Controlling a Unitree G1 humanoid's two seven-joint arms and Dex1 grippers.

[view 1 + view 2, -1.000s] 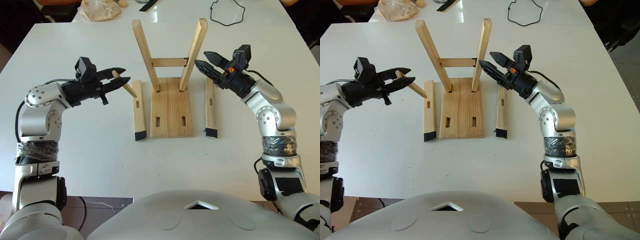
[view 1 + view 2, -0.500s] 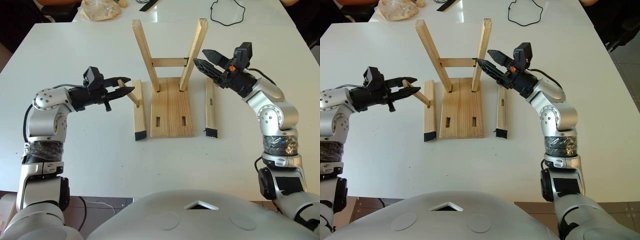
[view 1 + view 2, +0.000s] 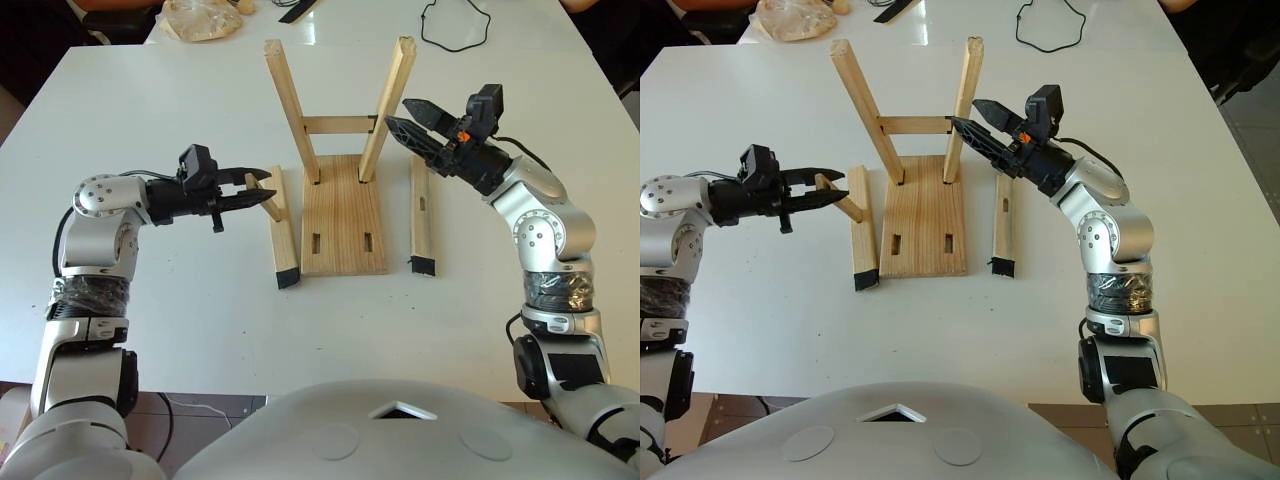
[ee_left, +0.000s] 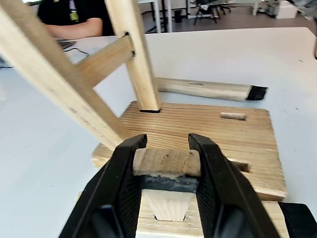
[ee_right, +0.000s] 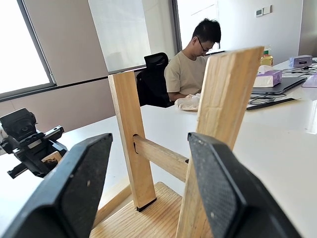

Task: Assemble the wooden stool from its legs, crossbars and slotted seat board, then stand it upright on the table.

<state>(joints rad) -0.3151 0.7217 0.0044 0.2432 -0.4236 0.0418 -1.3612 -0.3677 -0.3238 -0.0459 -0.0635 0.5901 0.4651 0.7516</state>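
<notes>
Crossbar (image 4: 166,162) – clamped in L gripper (image 3: 268,186), end at loose leg (image 3: 280,225) beside seat board (image 3: 343,225), prob. to slot in – R gripper (image 3: 398,113) spread apart.

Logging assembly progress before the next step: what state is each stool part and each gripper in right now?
Seat board: flat on the table, two slots filled, two empty.
Upright legs: two seated in the board, joined by a crossbar.
Loose legs: two lying flat, one on either side of the board.
Short crossbar: clamped in the left gripper.
Right gripper: open, beside an upright leg.
</notes>
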